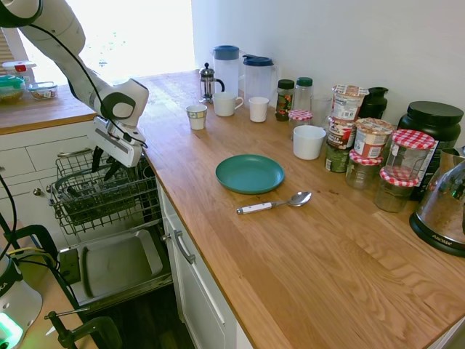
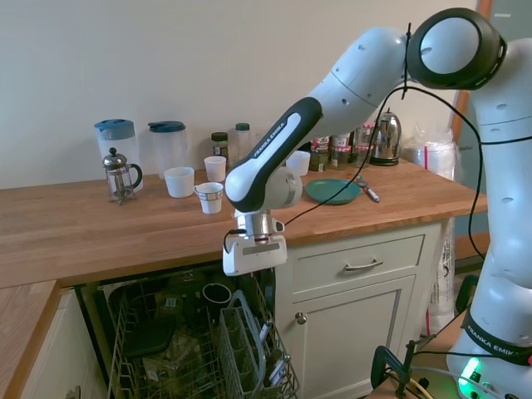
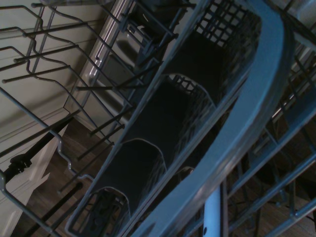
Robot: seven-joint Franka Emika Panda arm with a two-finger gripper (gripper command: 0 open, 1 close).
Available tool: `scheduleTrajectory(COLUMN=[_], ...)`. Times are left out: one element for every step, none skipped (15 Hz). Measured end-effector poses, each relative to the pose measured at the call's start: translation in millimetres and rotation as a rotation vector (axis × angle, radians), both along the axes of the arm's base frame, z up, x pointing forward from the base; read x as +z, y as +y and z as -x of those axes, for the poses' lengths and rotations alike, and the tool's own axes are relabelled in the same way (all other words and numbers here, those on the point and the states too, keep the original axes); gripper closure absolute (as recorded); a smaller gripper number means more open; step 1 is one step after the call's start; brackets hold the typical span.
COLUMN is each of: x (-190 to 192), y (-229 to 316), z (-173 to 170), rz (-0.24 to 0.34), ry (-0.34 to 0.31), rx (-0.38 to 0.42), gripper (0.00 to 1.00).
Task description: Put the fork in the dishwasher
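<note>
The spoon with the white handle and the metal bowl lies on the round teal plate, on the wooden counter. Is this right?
Not quite. The spoon with the white handle and the metal bowl lies on the wooden counter itself, beside the round teal plate and apart from it, not on it. The first exterior view shows this.

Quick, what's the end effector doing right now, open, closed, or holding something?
End effector: open, holding nothing. The fork appears to stand in the cutlery basket below it.
</note>
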State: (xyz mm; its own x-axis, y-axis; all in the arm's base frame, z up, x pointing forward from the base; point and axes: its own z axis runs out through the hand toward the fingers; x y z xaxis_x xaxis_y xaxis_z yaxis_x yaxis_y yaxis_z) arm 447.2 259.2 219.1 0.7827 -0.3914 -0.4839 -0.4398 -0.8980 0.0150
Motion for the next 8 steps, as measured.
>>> scheduleTrajectory(x=[10, 23, 36, 50, 63, 76, 89, 101], y=[2, 3, 3, 2, 1, 0, -1, -3], z=[0, 1, 2, 4, 5, 8, 12, 17], rz=[-0.004, -0.008, -0.011, -0.012, -0.012, -0.011, -0.009, -0.008], ry=[-0.013, -0.024, -0.036, -0.050, -0.062, -0.077, -0.090, -0.107], rx=[0.005, 0.010, 0.013, 0.012, 0.009, 0.003, -0.002, -0.006], gripper=[0.00, 0.00, 0.00, 0.00, 0.00, 0.00, 0.00, 0.00])
